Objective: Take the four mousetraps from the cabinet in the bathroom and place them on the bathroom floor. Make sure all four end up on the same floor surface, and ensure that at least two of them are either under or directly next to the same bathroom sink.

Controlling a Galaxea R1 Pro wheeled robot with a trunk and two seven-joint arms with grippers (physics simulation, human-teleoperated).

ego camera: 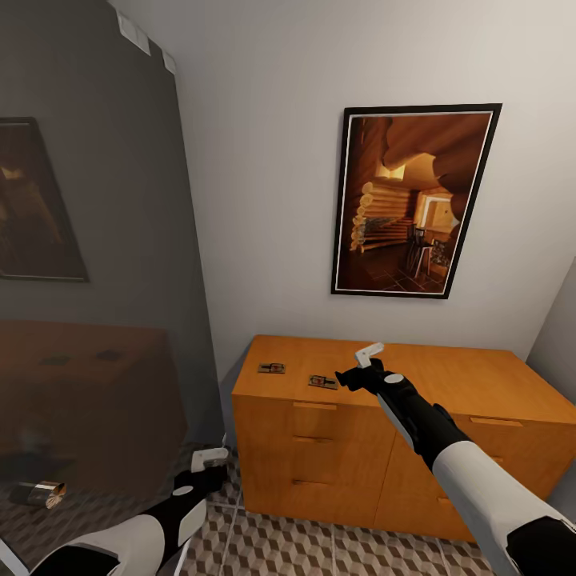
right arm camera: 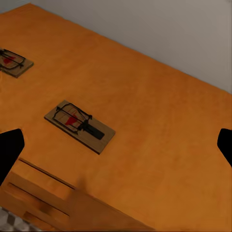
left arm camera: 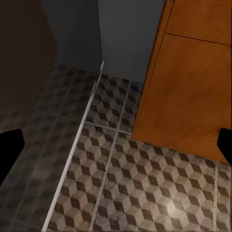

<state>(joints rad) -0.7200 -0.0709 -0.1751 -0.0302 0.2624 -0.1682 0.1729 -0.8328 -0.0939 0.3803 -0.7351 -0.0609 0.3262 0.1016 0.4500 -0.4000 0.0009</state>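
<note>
Right tool (ego camera: 362, 365), fingers spread and empty, hovering over my nearest mousetrap (right arm camera: 79, 125) on the cabinet (ego camera: 448, 376) surface; risk: flat board skids from a shallow pinch.

Orange-brown wood on the cabinet (ego camera: 448, 384), smooth and even across top and drawer fronts. Pale brown boards on the two mousetraps, one (ego camera: 271, 369) near the top's left edge, the other (ego camera: 322, 382) near its front edge, both with dark metal and a red patch at the middle. Brown, beige and white cube pattern over the bathroom floor (left arm camera: 145, 193), crossed by pale grout lines. Grey-tinted glass panel (ego camera: 96, 240), dimly reflecting the tiles in front of it. Off-white wall (ego camera: 264, 160). Black frame on the picture (ego camera: 412, 200), warm amber and brown log interior inside. Black forearm and white upper sleeve on the right arm (ego camera: 448, 448); white fingertip on the right gripper (ego camera: 364, 364).
</note>
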